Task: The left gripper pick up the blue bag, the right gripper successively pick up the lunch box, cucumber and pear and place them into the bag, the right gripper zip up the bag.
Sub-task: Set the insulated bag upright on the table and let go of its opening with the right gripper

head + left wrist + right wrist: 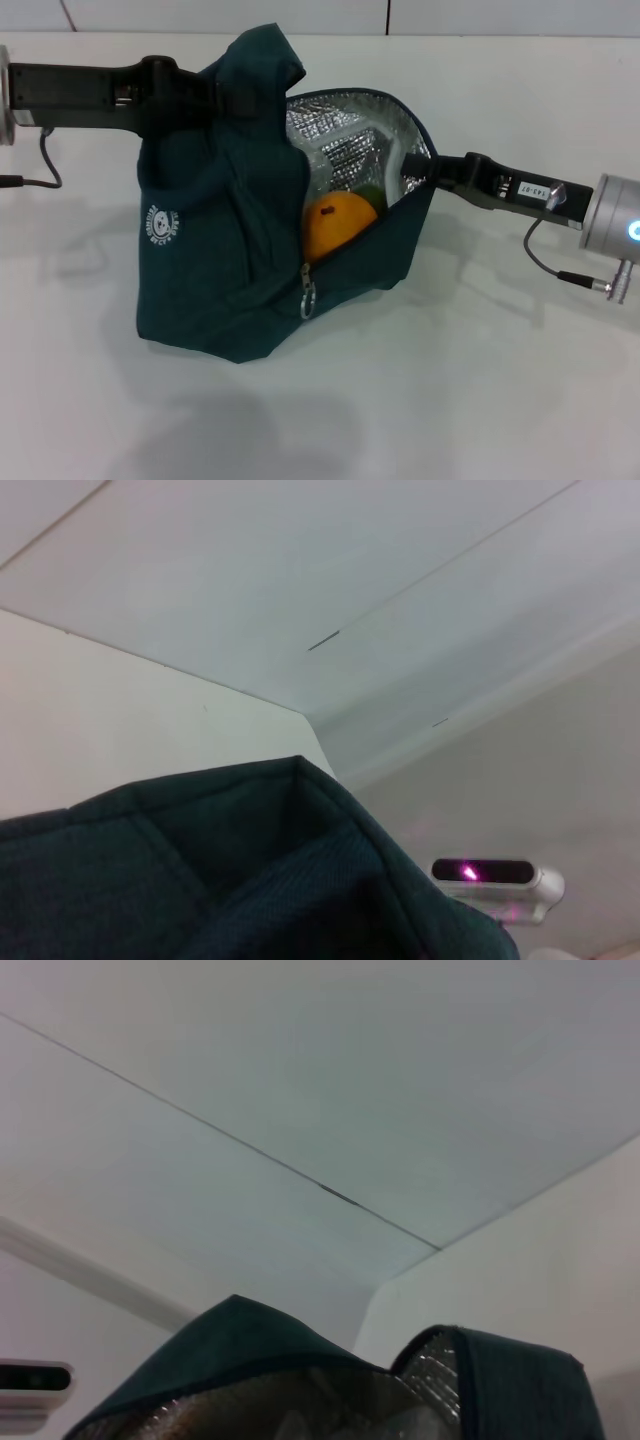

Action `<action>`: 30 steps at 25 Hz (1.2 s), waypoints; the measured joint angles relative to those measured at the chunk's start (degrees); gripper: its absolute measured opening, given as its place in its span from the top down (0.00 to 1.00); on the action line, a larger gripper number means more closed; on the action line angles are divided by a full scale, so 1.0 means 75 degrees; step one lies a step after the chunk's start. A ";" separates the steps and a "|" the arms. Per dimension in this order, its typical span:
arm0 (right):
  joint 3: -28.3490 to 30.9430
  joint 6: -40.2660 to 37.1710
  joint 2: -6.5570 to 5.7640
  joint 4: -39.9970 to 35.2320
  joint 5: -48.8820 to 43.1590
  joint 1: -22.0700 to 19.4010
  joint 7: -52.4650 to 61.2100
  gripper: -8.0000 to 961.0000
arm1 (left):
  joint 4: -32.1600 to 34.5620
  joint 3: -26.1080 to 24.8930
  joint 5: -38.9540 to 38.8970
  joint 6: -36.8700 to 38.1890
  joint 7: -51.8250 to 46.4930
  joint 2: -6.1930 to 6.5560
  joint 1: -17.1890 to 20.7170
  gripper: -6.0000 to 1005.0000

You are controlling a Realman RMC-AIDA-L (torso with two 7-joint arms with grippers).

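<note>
Teal fabric, soft and floppy, is what the zipping has to deal with: the large dark teal lunch tote [230,250] sits slumped on the white counter [480,400], its mouth gaping toward the right tool. Nearest the camera, the silver ring zipper pull [308,296] hangs at the low end of the opening, below and well to the inside of the right tool's tip. That ring looks like the place to take hold; it's small and dangly, so it'll probably swing away if nudged.

Just behind it, the small orange-yellow pear [337,224] rests inside, with a bit of the dark green cucumber [372,194] peeking out beside it. The clear plastic lunch box [345,160] seems to sit deeper against the silver foil lining.

The right black two-fingered tool [415,175] pokes in at the bag's rim; can't tell if its fingers are apart or together. Farther back, the left black tool [225,95] is clamped on the tote's bunched top, holding it up. I'd guess the cloth will buckle unless it stays taut there.
</note>
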 joint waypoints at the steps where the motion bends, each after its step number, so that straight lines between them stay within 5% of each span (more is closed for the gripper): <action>1: 0.0070 -0.0077 0.0003 -0.0007 0.0006 -0.0017 -0.0109 0.81 | 0.0000 0.0002 0.0000 0.0000 0.0000 0.0000 -0.0001 0.85; 5: 0.0480 -0.0572 0.0005 -0.0183 0.0015 -0.0188 -0.0615 0.97 | -0.0003 0.0067 -0.0005 0.0064 -0.0036 0.0003 -0.0004 0.85; 15: 0.1430 -0.2081 -0.0119 -0.1322 -0.0041 -0.0842 -0.1116 0.97 | -0.0739 0.0093 -0.0415 0.0424 0.0023 0.0146 -0.0085 0.85; 30: 0.1439 -0.1662 -0.0429 -0.1379 -0.0448 -0.0976 -0.1481 0.97 | -0.1507 0.0090 0.0364 -0.0780 0.0741 -0.0039 -0.0009 0.84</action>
